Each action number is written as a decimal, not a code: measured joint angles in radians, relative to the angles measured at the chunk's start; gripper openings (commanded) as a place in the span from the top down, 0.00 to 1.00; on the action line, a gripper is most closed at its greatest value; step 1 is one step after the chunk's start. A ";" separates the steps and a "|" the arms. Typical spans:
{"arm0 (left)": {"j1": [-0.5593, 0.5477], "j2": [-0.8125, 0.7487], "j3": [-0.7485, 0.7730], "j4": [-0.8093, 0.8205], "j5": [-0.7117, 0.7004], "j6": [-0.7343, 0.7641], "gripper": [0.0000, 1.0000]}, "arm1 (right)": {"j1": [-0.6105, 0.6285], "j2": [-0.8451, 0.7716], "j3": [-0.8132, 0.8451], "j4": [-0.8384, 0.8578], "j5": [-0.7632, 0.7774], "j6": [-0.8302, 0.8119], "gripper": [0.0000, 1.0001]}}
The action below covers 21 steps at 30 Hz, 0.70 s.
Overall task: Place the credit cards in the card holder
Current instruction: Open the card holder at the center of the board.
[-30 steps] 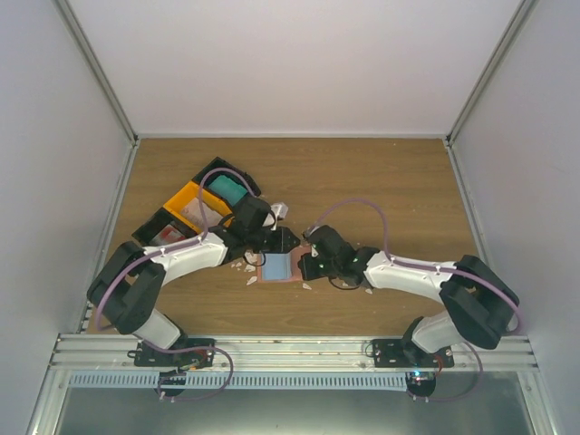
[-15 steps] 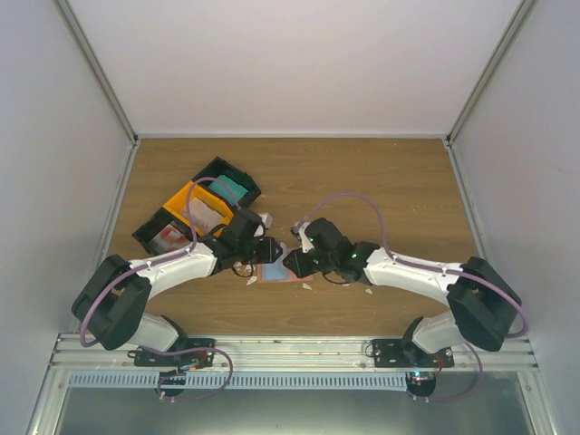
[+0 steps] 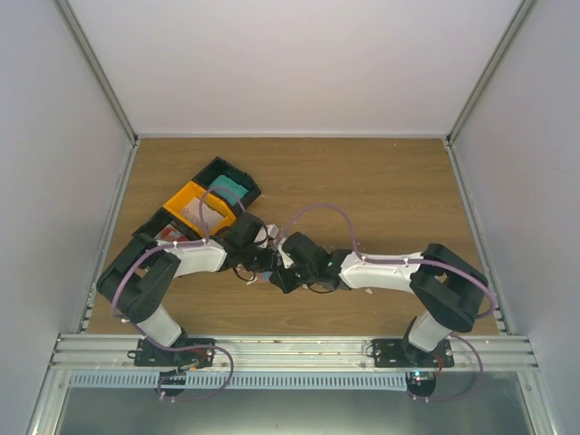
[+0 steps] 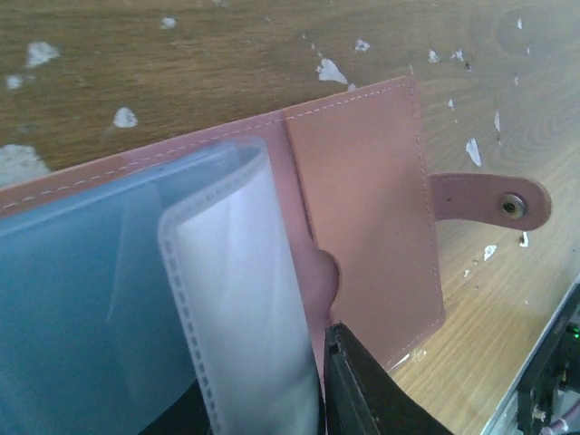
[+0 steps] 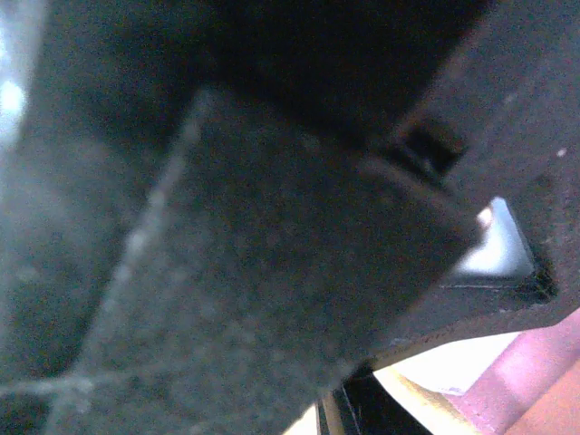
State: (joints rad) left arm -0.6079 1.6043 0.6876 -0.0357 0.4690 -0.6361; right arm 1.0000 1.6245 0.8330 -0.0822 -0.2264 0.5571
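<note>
The card holder [image 4: 362, 208] lies open on the wood, salmon-pink, with its snap strap [image 4: 494, 201] pointing right. A teal-blue credit card [image 4: 82, 299] sits inside its clear sleeves [image 4: 236, 290]. My left gripper [image 4: 272, 403] is part open at the edge of the sleeve pages, with one black finger [image 4: 362, 394] against the pink flap. In the top view both grippers meet over the holder and hide it: the left gripper [image 3: 259, 261] and the right gripper [image 3: 285, 272]. The right wrist view is a dark blur with a pink holder edge [image 5: 544, 381] at the lower right.
An orange bin [image 3: 186, 198] holding a pale card [image 3: 208, 213] and a black bin [image 3: 243, 181] holding a teal thing [image 3: 228, 190] stand at the back left. Another black bin [image 3: 145, 234] lies partly under my left arm. White scraps [image 4: 333, 71] dot the wood.
Both grippers have closed in over the holder, the right one moving left. The holder and its blue card showed in the top view before and are now covered.
</note>
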 measured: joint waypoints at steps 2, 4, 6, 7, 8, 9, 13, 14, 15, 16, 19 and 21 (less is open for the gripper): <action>0.000 0.015 0.002 0.018 0.019 0.000 0.77 | 0.010 -0.003 -0.023 0.027 0.059 0.018 0.84; 0.000 0.022 0.006 0.033 0.027 -0.002 0.77 | 0.017 -0.013 -0.050 0.059 0.113 0.042 0.84; 0.000 0.022 0.011 0.047 0.039 -0.006 0.77 | 0.017 -0.019 -0.069 0.071 0.174 0.069 0.84; 0.000 0.022 0.013 0.056 0.042 -0.008 0.77 | 0.013 -0.019 -0.077 0.071 0.207 0.085 0.84; 0.000 0.020 0.014 0.063 0.043 -0.010 0.76 | 0.008 -0.019 -0.082 0.068 0.232 0.096 0.84; 0.000 0.017 0.014 0.065 0.042 -0.011 0.75 | 0.004 -0.019 -0.082 0.058 0.255 0.106 0.84; 0.008 -0.025 0.013 0.052 0.002 -0.029 0.74 | -0.004 -0.005 -0.065 0.016 0.332 0.137 0.84; 0.011 -0.042 0.011 0.049 -0.012 -0.032 0.74 | -0.003 -0.001 -0.061 0.007 0.344 0.140 0.83; 0.015 -0.054 0.008 0.047 -0.022 -0.034 0.74 | -0.003 -0.001 -0.057 -0.003 0.357 0.145 0.83; 0.021 -0.071 0.003 0.045 -0.036 -0.038 0.73 | -0.003 -0.001 -0.054 -0.014 0.370 0.151 0.81; 0.039 -0.116 -0.015 0.022 -0.079 -0.050 0.72 | -0.004 0.005 -0.033 -0.050 0.401 0.158 0.77; 0.050 -0.141 -0.029 0.009 -0.098 -0.053 0.72 | -0.005 0.014 -0.014 -0.068 0.410 0.163 0.74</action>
State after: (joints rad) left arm -0.5579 1.4635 0.6586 -0.0265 0.3714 -0.6891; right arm 0.9947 1.6390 0.8192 -0.1501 0.1837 0.7197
